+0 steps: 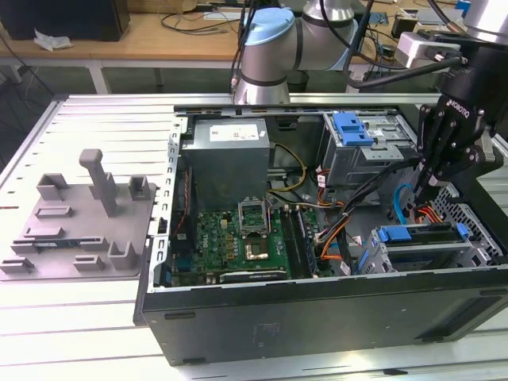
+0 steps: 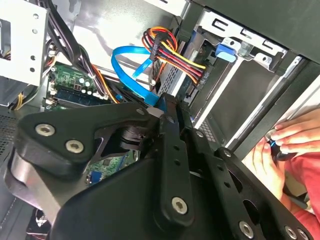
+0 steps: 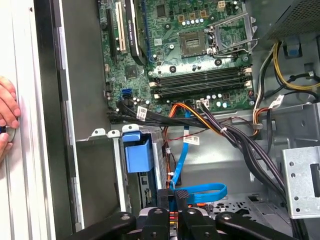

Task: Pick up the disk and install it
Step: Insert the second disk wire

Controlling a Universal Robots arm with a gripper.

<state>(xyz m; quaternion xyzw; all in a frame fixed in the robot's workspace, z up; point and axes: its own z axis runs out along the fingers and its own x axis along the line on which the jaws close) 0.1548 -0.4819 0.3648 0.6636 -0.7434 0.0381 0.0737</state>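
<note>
The disk (image 1: pixel 425 236) lies in the lower metal cage at the exterior view's right of the open computer case, with its blue rail end (image 1: pixel 394 233) showing. That blue end also shows in the first wrist view (image 3: pixel 137 152) and the second wrist view (image 2: pixel 226 52). My gripper (image 1: pixel 424 193) hangs just above and behind the cage, over the loose cables. Its fingers (image 3: pixel 177 196) are closed on a blue flat cable. In the second wrist view the shut fingertips (image 2: pixel 167 105) hold the blue flat cable (image 2: pixel 131 67).
The case holds a green motherboard (image 1: pixel 238 238), a grey power-supply box (image 1: pixel 230 159) and an upper cage with a blue latch (image 1: pixel 352 127). Orange, red and black cables (image 1: pixel 349 226) run beside the cage. A grey fixture (image 1: pixel 79 222) lies at the left. A person's hand (image 2: pixel 285 145) rests outside the case.
</note>
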